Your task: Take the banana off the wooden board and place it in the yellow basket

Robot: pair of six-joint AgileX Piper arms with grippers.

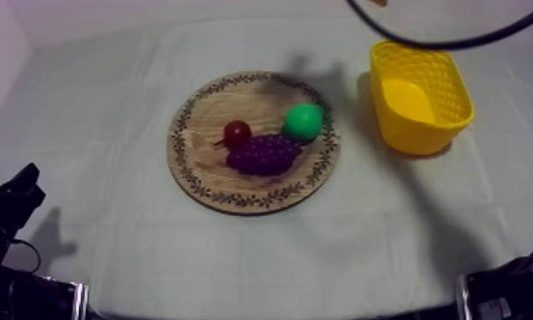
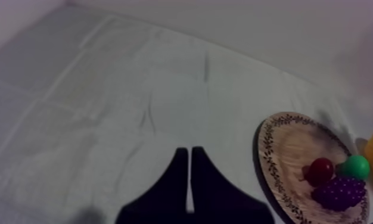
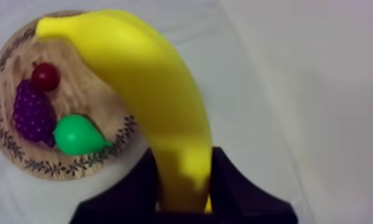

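1. Pinching the banana by one end, the right end effector holds it above the board's edge.
2. Pear, grapes and small red fruit lie on the board.
3. Left end effector, pressed together, hangs over bare tabletop.
4. Basket stands beside the board.

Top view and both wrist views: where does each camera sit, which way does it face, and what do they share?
Top view: above the table, slanting down on wooden board and yellow basket; arm parts at lower corners.
Left wrist view: on left arm, faces across table to the board; left gripper shut.
Right wrist view: on right arm, looks down on board; right gripper holds banana.
Shared: board with grapes, pear, small red fruit.
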